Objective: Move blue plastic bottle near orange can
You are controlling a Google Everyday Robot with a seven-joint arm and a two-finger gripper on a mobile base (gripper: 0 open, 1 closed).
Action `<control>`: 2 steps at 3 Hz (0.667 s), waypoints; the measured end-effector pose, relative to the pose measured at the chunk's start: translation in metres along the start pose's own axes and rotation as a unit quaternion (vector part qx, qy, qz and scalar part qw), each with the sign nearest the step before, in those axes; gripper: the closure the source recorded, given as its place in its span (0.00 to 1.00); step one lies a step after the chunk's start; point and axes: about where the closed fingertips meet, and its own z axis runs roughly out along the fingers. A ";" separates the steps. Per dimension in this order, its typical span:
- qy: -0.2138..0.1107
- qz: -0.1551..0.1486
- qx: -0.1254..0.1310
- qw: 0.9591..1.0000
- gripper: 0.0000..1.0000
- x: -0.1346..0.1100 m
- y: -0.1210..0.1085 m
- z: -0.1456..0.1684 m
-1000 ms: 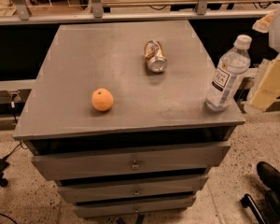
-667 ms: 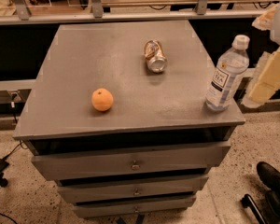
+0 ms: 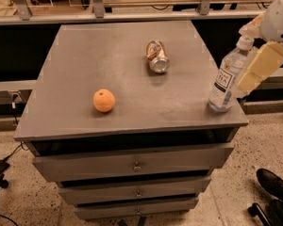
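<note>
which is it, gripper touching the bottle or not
Cannot tell. In the camera view the gripper sits just right of the bottle, their outlines meeting, but neither contact nor a gap shows plainly.

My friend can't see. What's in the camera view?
The gripper is beside a blue plastic bottle standing at the right edge of a grey cabinet. An orange can lies sideways farther back; an orange fruit sits front-left.

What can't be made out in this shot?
Camera view only:
Hand, right edge beside the bottle: arm cut off by the frame; contact with the bottle unclear where they overlap.
Its label: print too small to read.
Can lying on the table: far side hidden by its own body.
Drawers: contents hidden behind their fronts.
</note>
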 end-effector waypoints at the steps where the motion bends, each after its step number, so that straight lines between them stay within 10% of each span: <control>1: -0.033 -0.014 -0.017 0.999 0.00 -0.002 0.002 0.013; 2: -0.036 -0.017 -0.017 0.999 0.16 -0.004 0.003 0.014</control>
